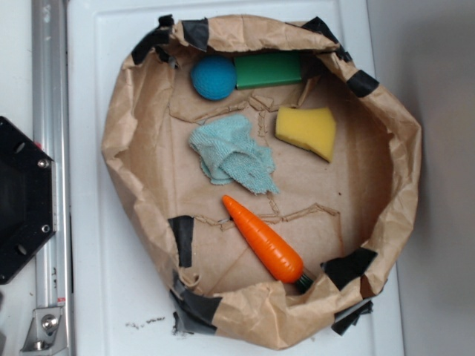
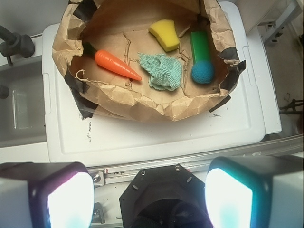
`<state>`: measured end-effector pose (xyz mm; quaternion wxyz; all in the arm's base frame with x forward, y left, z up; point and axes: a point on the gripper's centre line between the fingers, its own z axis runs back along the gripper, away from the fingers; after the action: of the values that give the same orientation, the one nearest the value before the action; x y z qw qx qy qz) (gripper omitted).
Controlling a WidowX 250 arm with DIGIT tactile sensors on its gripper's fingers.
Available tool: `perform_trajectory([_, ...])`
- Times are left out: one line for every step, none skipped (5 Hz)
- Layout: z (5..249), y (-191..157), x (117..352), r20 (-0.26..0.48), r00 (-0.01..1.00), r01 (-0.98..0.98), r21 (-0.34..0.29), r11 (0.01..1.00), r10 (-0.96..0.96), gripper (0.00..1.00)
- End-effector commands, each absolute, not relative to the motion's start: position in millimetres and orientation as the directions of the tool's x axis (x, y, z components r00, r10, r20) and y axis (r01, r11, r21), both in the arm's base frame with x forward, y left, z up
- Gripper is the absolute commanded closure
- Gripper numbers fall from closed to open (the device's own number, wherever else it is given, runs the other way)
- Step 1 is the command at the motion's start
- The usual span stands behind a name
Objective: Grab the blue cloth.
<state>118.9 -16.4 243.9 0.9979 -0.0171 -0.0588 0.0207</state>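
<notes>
The blue cloth [image 1: 231,154] [image 2: 163,71] is a pale teal terry rag, crumpled in the middle of a brown paper nest [image 1: 133,148] [image 2: 142,102]. In the exterior view no gripper shows. In the wrist view my gripper [image 2: 149,199] sits far back from the nest, over the black robot base [image 2: 161,199]. Its two glowing fingers [image 2: 64,199] stand wide apart at the bottom corners with nothing between them.
In the nest with the cloth lie an orange carrot [image 1: 265,241] [image 2: 116,64], a yellow sponge wedge [image 1: 306,130] [image 2: 165,34], a blue ball [image 1: 213,77] [image 2: 203,71] and a green block [image 1: 268,70] [image 2: 200,46]. The nest sits on a white lid [image 1: 111,282] [image 2: 142,135]. A metal rail [image 1: 50,148] runs beside it.
</notes>
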Motion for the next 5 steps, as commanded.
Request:
perform_trajectory([244,-16,119,0.117,0.992,-0.039,-0.037,0.999,0.043,0.0])
perform_trajectory([215,-13,169,0.137,0.951,-0.286,0.045,0.957,0.278,0.0])
perform_trajectory([197,-8,205,0.136,0.905,-0.407,0.01,0.913,0.402,0.0])
perform_trajectory([169,-3,239,0.158,0.788,-0.601,-0.005,0.799,0.594,0.0])
perform_trajectory([140,2,251,0.22,0.723,-0.667,-0.025,0.744,0.655,0.0])
